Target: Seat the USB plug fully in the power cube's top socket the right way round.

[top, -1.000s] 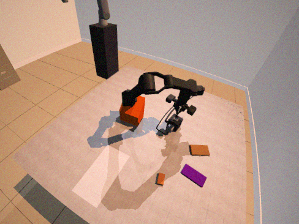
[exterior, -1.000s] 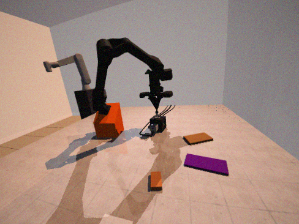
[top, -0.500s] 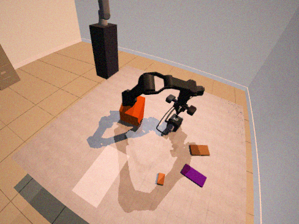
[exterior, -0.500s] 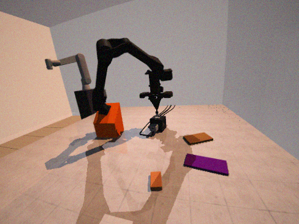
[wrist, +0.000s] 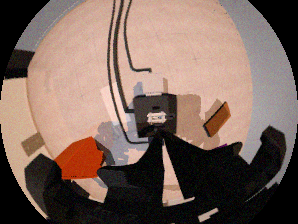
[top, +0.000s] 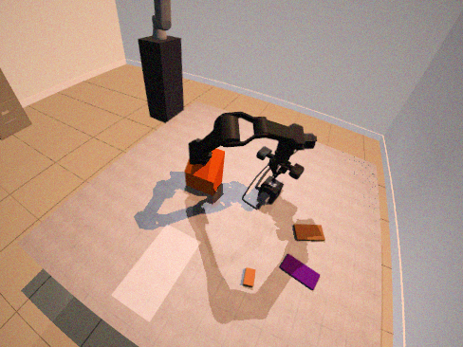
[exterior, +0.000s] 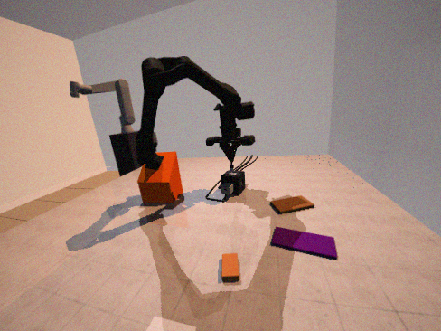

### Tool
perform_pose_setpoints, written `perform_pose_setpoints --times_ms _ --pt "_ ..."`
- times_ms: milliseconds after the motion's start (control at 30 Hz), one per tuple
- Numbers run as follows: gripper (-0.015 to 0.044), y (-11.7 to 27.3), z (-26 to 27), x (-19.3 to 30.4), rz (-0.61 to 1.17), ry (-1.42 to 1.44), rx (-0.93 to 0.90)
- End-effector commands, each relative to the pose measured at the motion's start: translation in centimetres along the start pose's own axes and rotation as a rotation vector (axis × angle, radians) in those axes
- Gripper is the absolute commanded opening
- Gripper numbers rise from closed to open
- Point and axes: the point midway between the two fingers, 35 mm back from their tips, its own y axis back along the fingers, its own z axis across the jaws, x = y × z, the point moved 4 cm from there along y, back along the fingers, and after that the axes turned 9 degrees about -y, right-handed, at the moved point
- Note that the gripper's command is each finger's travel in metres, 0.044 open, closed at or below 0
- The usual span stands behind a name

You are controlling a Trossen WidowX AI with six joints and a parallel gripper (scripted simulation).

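Note:
The black power cube (top: 271, 186) (exterior: 239, 183) (wrist: 144, 106) stands on the table below the arm. Its top has a pale socket area (wrist: 156, 118), seen just ahead of the fingertips in the wrist view. My gripper (top: 275, 175) (exterior: 231, 163) (wrist: 161, 133) points down over the cube top, its fingers nearly together, shut on the small dark USB plug (exterior: 231, 167). The plug is upright, at or just above the cube top. The fingers and the dark plug blend together, so its way round and whether its tip is in the socket cannot be told.
A grey block (top: 264, 196) (exterior: 227, 189) (wrist: 156, 82) sits at the cube's side, with black cables (top: 245, 193) (exterior: 214, 188) (wrist: 111, 65) around. An orange box (top: 204, 177) (exterior: 155, 192) (wrist: 80, 159) stands by the arm's base. Brown (top: 308, 232) (exterior: 292, 204), purple (top: 300, 271) (exterior: 304, 242) and small orange blocks (top: 249, 277) (exterior: 230, 267) lie apart.

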Motion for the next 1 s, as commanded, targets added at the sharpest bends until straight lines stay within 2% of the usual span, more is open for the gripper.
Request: perform_pose_setpoints --times_ms 0,967 --pt "0.0000 -0.04 0.02 -0.04 -0.005 0.003 -0.002" --pt "0.0000 -0.39 0.02 -0.12 -0.027 0.002 -0.006"
